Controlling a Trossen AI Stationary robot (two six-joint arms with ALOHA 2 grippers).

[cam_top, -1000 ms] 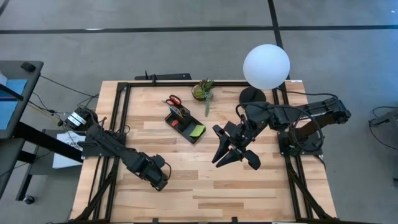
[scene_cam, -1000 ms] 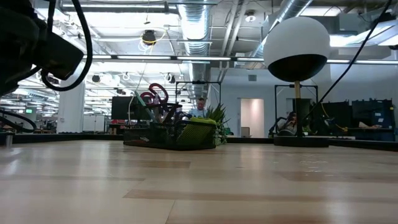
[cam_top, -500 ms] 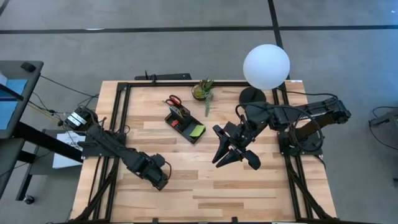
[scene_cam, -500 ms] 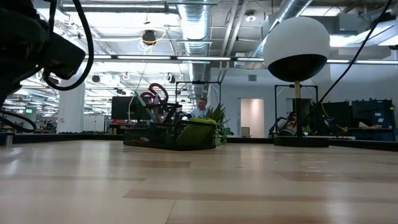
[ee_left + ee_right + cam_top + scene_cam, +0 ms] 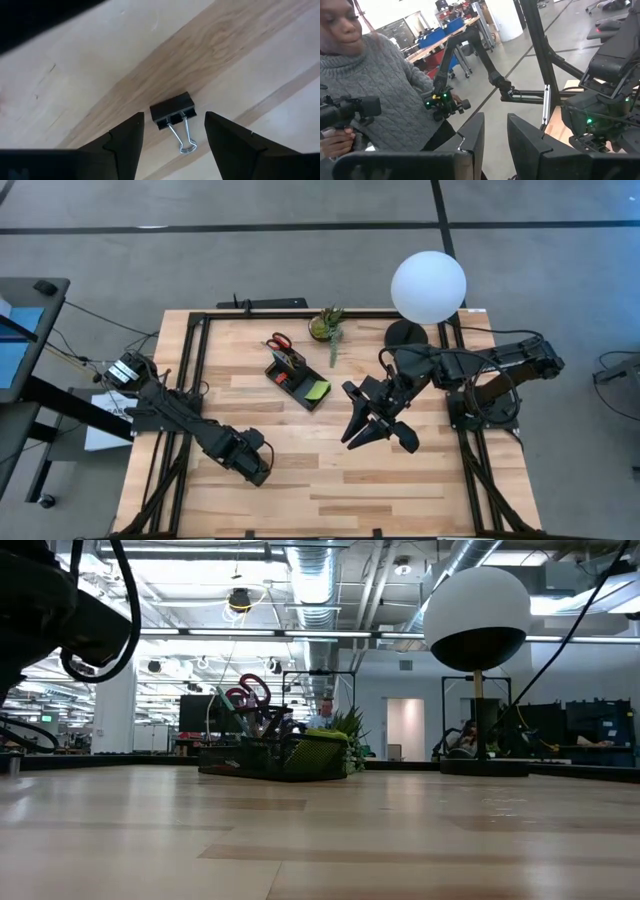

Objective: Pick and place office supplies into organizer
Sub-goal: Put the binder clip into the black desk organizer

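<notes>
Black binder clip point(image 5: 172, 114) is lying flat on the pale wood of the table point(image 5: 330, 480), right between your left gripper point(image 5: 172, 137) fingers and not touching either one; its silver wire handles are pointing back toward the wrist. You are holding that left gripper about half open, low over the near-left part of the table, grasping nothing. Your right gripper point(image 5: 378, 435) is hanging above the table's middle-right, fingers parted and pointing nearly level toward the near left, holding nothing; its wrist camera is looking out at a person in a grey sweater point(image 5: 385, 90) beyond the table. Ahead of your left gripper and off toward the far side, the organizer point(image 5: 297, 378) is sitting well apart from both grippers, with red-handled scissors point(image 5: 280, 342) standing in it and a lime-green sticky pad point(image 5: 318, 390) at its right end.
</notes>
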